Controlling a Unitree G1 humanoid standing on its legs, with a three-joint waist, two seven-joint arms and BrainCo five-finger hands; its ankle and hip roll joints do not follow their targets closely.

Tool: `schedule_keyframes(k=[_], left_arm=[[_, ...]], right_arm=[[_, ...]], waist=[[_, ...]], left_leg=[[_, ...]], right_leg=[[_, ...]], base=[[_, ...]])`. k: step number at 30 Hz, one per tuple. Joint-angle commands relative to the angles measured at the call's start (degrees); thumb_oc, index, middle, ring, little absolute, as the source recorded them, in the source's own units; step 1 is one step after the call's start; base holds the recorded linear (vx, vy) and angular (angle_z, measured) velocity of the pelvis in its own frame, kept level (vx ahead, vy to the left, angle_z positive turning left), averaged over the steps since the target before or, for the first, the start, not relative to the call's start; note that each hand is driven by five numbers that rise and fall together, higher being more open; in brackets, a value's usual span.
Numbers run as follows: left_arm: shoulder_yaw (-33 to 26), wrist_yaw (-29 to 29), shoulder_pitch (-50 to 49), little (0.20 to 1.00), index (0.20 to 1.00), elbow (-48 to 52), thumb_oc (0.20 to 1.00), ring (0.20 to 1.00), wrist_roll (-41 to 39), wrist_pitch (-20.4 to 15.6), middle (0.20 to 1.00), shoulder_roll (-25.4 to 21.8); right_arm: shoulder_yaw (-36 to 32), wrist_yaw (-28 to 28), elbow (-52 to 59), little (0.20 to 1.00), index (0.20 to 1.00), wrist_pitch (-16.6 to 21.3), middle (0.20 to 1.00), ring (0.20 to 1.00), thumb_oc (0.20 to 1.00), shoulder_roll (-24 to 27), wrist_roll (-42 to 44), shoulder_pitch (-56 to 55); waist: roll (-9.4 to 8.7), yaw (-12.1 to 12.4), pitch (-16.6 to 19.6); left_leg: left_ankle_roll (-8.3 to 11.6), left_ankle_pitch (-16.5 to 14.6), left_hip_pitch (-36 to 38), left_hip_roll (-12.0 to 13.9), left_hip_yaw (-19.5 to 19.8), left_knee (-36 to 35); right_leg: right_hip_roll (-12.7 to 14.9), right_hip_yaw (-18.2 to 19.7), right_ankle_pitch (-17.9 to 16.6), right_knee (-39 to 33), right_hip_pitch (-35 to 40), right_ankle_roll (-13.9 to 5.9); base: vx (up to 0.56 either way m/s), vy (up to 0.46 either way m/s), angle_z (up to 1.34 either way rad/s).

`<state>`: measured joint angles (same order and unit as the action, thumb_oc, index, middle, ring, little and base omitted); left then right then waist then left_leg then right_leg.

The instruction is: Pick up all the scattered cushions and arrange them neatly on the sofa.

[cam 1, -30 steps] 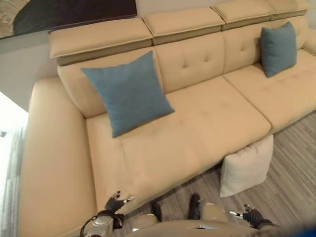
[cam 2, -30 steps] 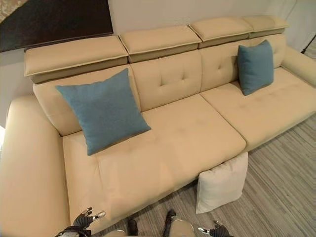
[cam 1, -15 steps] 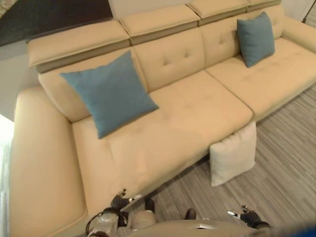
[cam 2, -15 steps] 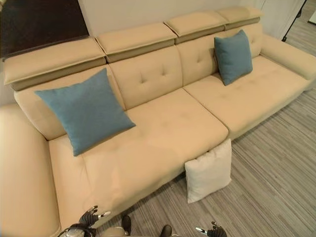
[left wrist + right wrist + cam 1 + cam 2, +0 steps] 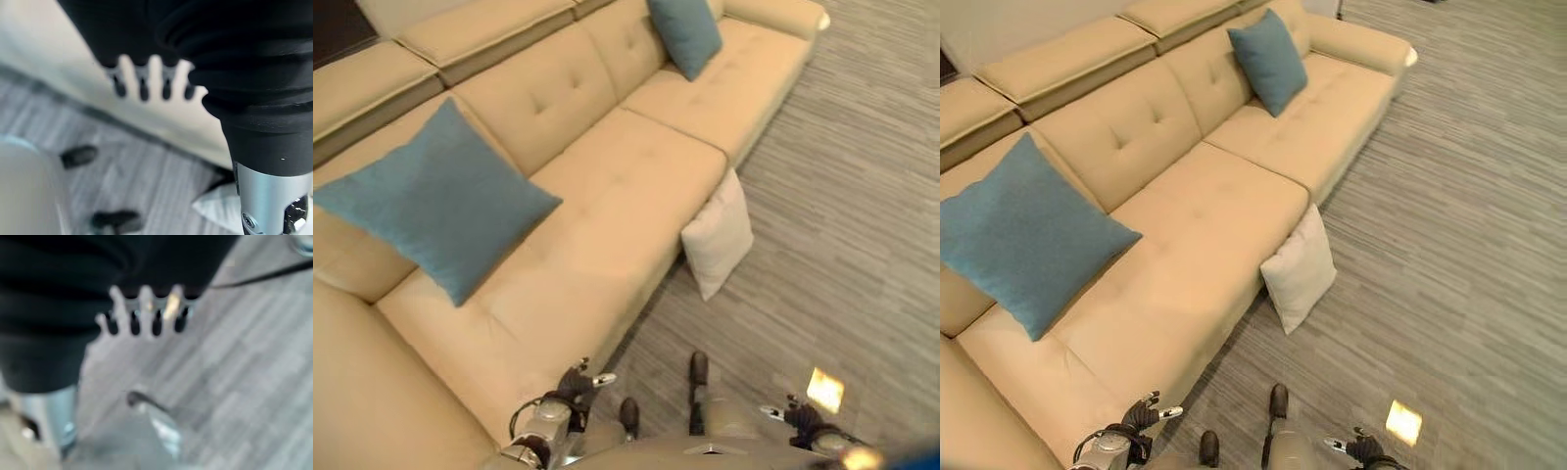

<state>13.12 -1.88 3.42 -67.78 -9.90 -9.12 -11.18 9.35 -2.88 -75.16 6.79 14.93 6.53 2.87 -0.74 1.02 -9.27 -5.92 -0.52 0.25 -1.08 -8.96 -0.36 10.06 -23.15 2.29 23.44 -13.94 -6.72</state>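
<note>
A white cushion (image 5: 1299,270) stood on edge on the grey striped floor (image 5: 1449,225), centre of the frame, leaning against the front of the beige sofa (image 5: 1205,215). A big blue cushion (image 5: 1023,235) sat at the left edge, propped on the sofa's backrest w/ its lower corner on the seat. A 2nd, smaller blue cushion (image 5: 1268,59) leaned on the backrest near the top centre, well apart from the first. A small bright patch of light (image 5: 1402,422) lay on the floor, lower right. Left hand (image 5: 1141,416) showed at bottom, left of centre, just off the sofa's front edge, fingers straight and relaxed, holding nothing. Right hand (image 5: 1361,448) was at the bottom edge, right of centre, over the floor, fingers also loose, empty.
</note>
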Motion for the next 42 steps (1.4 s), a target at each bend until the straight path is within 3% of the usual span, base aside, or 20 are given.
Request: schedule_keyframes(k=[1, 4, 5, 7, 9, 13, 15, 16, 18, 19, 25, 27, 29, 33, 37, 38, 40, 42], left_arm=[[-0.9, 0.2, 1.9, 1.0, 1.0, -1.0, 1.0, 1.0, 1.5, -0.6, 1.0, -1.2], [-1.6, 0.6, 1.5, 1.0, 1.0, -1.3, 1.0, 1.0, 0.8, -0.3, 1.0, -1.1], [-1.9, 0.8, 1.3, 1.0, 1.0, -1.9, 1.0, 1.0, 1.4, -0.1, 1.0, -1.2], [-2.7, 0.7, 0.7, 1.0, 1.0, -2.0, 1.0, 1.0, 1.2, -0.1, 1.0, -1.3], [-3.1, 0.5, 0.7, 1.0, 1.0, -2.0, 1.0, 1.0, 1.2, -0.2, 1.0, -1.4], [-3.3, 0.0, 1.5, 1.0, 1.0, -2.7, 1.0, 1.0, 0.4, -0.4, 1.0, -1.1], [-2.8, 0.0, 1.6, 1.0, 1.0, -2.7, 1.0, 1.0, 0.6, -0.4, 1.0, -0.9], [-1.7, 0.1, 1.6, 1.0, 1.0, -2.5, 1.0, 1.0, 0.7, -0.5, 1.0, -0.1], [-1.1, 0.0, 2.0, 1.0, 1.0, -2.8, 1.0, 1.0, 0.2, -0.6, 1.0, 0.8], [-1.1, -0.1, 2.2, 1.0, 1.0, -2.7, 1.0, 1.0, -0.3, -0.6, 1.0, 1.0], [-0.8, -0.2, 2.1, 1.0, 1.0, -3.6, 1.0, 1.0, 0.0, -0.7, 1.0, 1.6], [-1.9, -0.6, 2.1, 1.0, 1.0, -2.9, 1.0, 1.0, -1.5, -0.8, 1.0, 1.0], [-2.0, -0.8, 2.4, 1.0, 1.0, -2.8, 1.0, 1.0, -1.3, -0.7, 1.0, 0.3], [-2.5, -0.8, 2.4, 1.0, 1.0, -3.4, 1.0, 1.0, -0.6, -0.6, 1.0, -0.5], [-2.3, -1.0, 2.5, 1.0, 1.0, -3.8, 1.0, 1.0, -0.4, -0.7, 1.0, -0.6], [-2.1, -0.7, 1.7, 1.0, 1.0, -4.4, 1.0, 1.0, -0.5, -0.9, 1.0, -0.2], [-2.4, -0.4, 1.3, 1.0, 1.0, -4.0, 1.0, 1.0, -1.5, -1.0, 1.0, 0.1], [-1.9, -0.4, 2.1, 1.0, 1.0, -3.7, 1.0, 1.0, -2.8, -0.8, 1.0, 0.4]], right_arm=[[0.3, -0.1, 1.4, 1.0, 1.0, 1.0, 1.0, 1.0, 1.0, 1.5, -0.3, -0.7], [0.3, -0.4, 1.2, 1.0, 1.0, 0.9, 1.0, 1.0, 1.0, 1.3, -0.8, -0.8], [0.4, -0.4, 1.2, 1.0, 1.0, 0.7, 1.0, 1.0, 1.0, 1.2, -1.1, -0.6], [0.9, -0.3, 1.5, 1.0, 1.0, 0.7, 1.0, 1.0, 1.0, 1.0, -1.1, -0.6], [1.1, -0.3, 1.6, 1.0, 1.0, 0.9, 1.0, 1.0, 1.0, 1.0, -0.9, -0.5], [0.7, -0.4, 1.8, 1.0, 1.0, 1.4, 1.0, 1.0, 1.0, 0.8, 1.3, -0.6], [0.5, -0.5, 1.9, 1.0, 1.0, 1.5, 1.0, 1.0, 1.0, 1.0, 1.8, -0.8], [0.3, -0.4, 1.7, 1.0, 1.0, 1.5, 1.0, 1.0, 1.0, 1.4, 2.3, -1.1], [1.0, -0.4, 1.9, 1.0, 1.0, 1.7, 1.0, 1.0, 1.0, 1.7, 2.2, -0.6], [1.1, -0.2, 1.9, 1.0, 1.0, 1.8, 1.0, 1.0, 1.0, 1.7, 2.2, -0.3], [1.0, 0.0, 1.2, 1.0, 1.0, 1.7, 1.0, 1.0, 1.0, 1.5, 1.6, -0.3], [1.3, 0.0, 1.0, 1.0, 1.0, 1.5, 1.0, 1.0, 1.0, 0.9, 1.4, 0.1], [1.8, -0.3, 1.2, 1.0, 1.0, 1.4, 1.0, 1.0, 1.0, 0.7, 1.0, 1.1], [2.4, -0.5, 1.6, 1.0, 1.0, 1.4, 1.0, 1.0, 1.0, 0.8, 0.5, 1.5], [2.4, -0.6, 1.7, 1.0, 1.0, 1.2, 1.0, 1.0, 1.0, 0.8, 0.3, 1.6], [2.8, -0.2, 1.5, 1.0, 1.0, 1.4, 1.0, 1.0, 1.0, 0.6, 0.1, 1.0], [2.8, 0.0, 1.7, 1.0, 1.0, 1.5, 1.0, 1.0, 1.0, 1.0, 0.1, 0.4], [2.8, -0.6, 2.7, 1.0, 1.0, 2.0, 1.0, 1.0, 1.0, 2.0, 1.6, 1.2]], waist=[[-0.84, 2.2, 1.8], [-0.8, 3.8, 2.6], [-1.32, 5.4, 3.3], [-2.34, 6.4, 3.9], [-2.61, 6.6, 4.1], [-2.91, 4.3, 3.6], [-2.86, 3.7, 3.6], [-2.84, 3.6, 2.7], [-3.0, 5.1, 1.8], [-3.09, 5.1, 1.8], [-2.54, 4.4, 2.8], [-2.35, 5.0, 2.4], [-1.96, 5.3, 1.6], [-2.23, 5.4, 1.8], [-1.8, 3.8, 1.8], [-2.26, 3.1, 2.8], [-2.25, 3.4, 2.9], [-3.27, 4.3, 0.6]], left_leg=[[4.97, -1.4, 2.0, -0.6, 5.3, -0.6], [5.13, -1.3, 1.2, 0.2, 2.6, -0.2], [5.45, -0.6, 0.8, 0.9, -0.5, -0.3], [6.21, 0.5, 0.4, 1.7, -3.2, -1.6], [6.47, 0.9, 0.2, 2.0, -3.6, -1.9], [7.78, 1.9, -0.7, 3.5, -3.5, -0.3], [7.96, 1.8, -1.0, 3.8, -3.4, 0.8], [8.16, 1.0, -1.5, 3.5, 0.2, 3.3], [8.3, -0.3, -3.2, -0.8, 11.6, 5.7], [8.2, -0.8, -3.1, -1.2, 13.0, 4.8], [6.9, -1.0, -1.0, -1.4, 11.6, 2.0], [5.82, -1.3, 0.3, -1.3, 10.8, 1.2], [5.08, -1.6, 1.7, -0.5, 8.9, 0.2], [5.71, -2.9, 4.8, 0.6, 6.5, -2.1], [6.37, -3.8, 6.6, 1.6, 7.4, -1.9], [6.91, -5.1, 7.5, 2.2, 8.0, -0.4], [8.41, -3.6, 6.2, 3.0, 8.6, 7.1], [9.64, -0.2, -1.4, 3.7, 7.6, 21.7]], right_leg=[[-1.5, 3.6, -3.6, -12.2, 10.0, -1.41], [-0.1, -0.8, -1.9, -12.1, 13.6, -1.42], [0.8, -3.9, -2.2, -13.1, 16.6, -2.29], [0.2, -5.9, -2.3, -17.8, 18.5, -2.96], [-0.3, -4.8, -2.1, -18.8, 18.1, -3.07], [-3.4, -0.1, -1.8, -22.9, 18.1, -1.61], [-3.8, 0.3, -1.8, -23.2, 18.1, -1.19], [-4.2, 2.0, -1.4, -23.4, 18.2, -0.48], [-4.9, 5.5, -2.0, -23.2, 17.2, -0.02], [-5.1, 6.7, -2.4, -23.3, 16.8, -0.27], [-4.8, 9.2, -3.1, -21.7, 15.5, -1.34], [-3.9, 9.3, -3.5, -17.5, 13.4, -2.01], [-2.1, 6.4, -4.4, -12.4, 10.4, -3.03], [-1.0, 1.3, -7.9, -19.5, 8.9, -2.22], [-1.1, 4.0, -9.0, -21.0, 6.4, -2.51], [-2.4, 6.0, -8.3, -22.5, 8.0, -1.75], [-3.2, 5.5, -7.4, -22.5, 9.7, -0.61], [-3.3, 3.8, -6.1, -23.1, 12.9, 1.5]], base=[[-0.14, -0.029, -0.06], [-0.13, -0.061, -0.51], [-0.22, -0.162, -0.78], [-0.18, -0.207, -1.02], [-0.08, -0.139, -1.32], [-0.08, -0.218, -0.33], [-0.06, -0.135, -0.32], [-0.08, -0.091, -0.52], [-0.09, -0.11, -0.59], [-0.04, -0.055, -1.17], [0.04, 0.049, -0.68], [0.06, 0.092, -0.56], [0.04, 0.028, -1.25], [0.16, -0.124, -0.72], [0.23, -0.175, -0.2], [0.27, -0.252, 0.38], [0.24, -0.307, 0.38], [0.12, -0.363, 0.08]])
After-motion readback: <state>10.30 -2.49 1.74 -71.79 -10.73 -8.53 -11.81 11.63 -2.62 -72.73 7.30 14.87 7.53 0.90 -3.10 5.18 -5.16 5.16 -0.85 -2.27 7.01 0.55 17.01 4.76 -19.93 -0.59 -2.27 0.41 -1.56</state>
